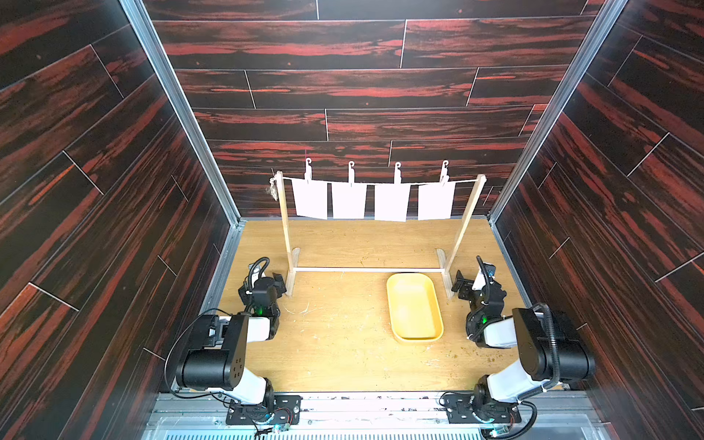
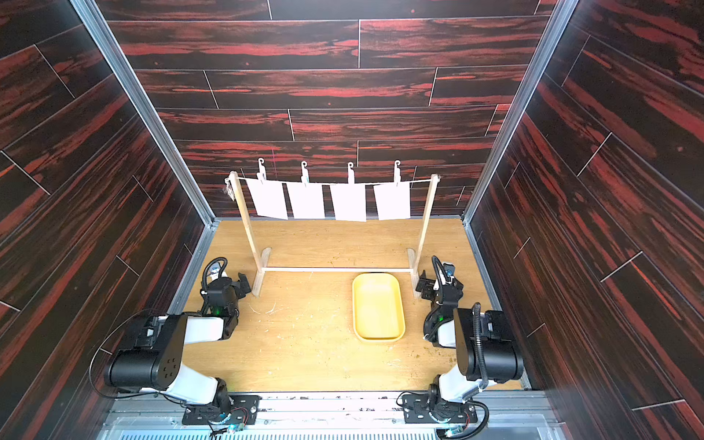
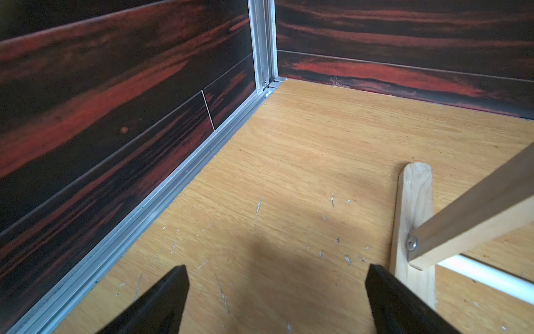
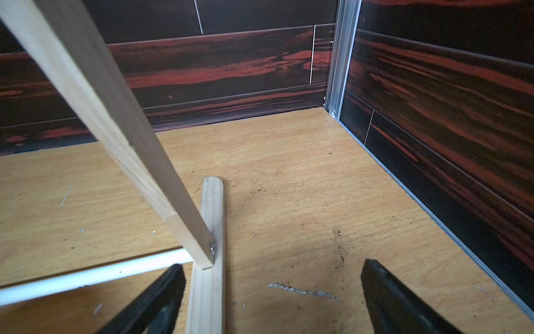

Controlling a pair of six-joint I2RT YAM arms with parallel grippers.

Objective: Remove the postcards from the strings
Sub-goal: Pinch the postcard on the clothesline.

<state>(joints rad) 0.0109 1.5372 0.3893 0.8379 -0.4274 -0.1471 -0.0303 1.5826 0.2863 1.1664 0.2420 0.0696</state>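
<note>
Left pincer (image 3: 276,265) and right pincer (image 4: 272,262) gape empty, mostly cut off by the wrist views' edges.

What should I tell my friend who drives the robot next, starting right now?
Left gripper: jaws open, empty, low by one foot of the stand.
Right gripper: jaws open, empty, low by the other foot.
Cards: all four hang pinned on the string.
Tray: empty, on the table near the right arm.
Done: nothing.
Left: take all four cards off.
</note>
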